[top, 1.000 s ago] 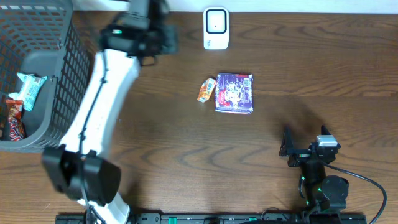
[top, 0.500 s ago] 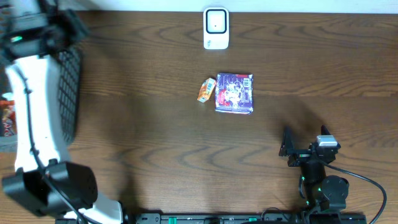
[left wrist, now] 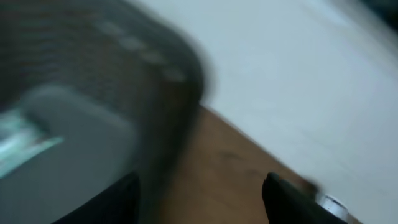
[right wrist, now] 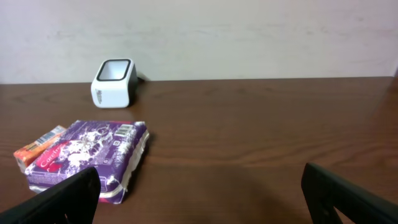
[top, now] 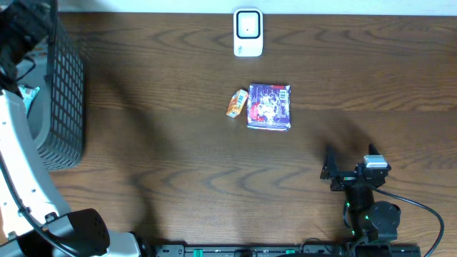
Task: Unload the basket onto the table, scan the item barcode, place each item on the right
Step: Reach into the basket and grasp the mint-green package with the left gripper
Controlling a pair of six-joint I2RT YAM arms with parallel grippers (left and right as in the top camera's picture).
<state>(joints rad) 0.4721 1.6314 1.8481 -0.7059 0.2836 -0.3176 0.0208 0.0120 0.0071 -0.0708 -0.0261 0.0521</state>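
Your left gripper (left wrist: 199,198) hangs over the grey basket (top: 68,86) at the far left, fingers apart with nothing between them (this view is badly blurred). A teal packet (top: 30,93) lies inside, likely the item to fetch. The scanner (top: 248,32) stands at the far edge, with a purple pack (top: 269,107) and an orange sachet (top: 237,102) nearby. Your right gripper (right wrist: 199,199) rests wide open. Next: lower, grasp, and present the barcode.

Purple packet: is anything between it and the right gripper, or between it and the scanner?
Nothing visible does. Bare table lies between the open right gripper and the purple packet, and again between the purple packet and the scanner. The orange snack lies beside it, on the side away from the gripper, off both paths.
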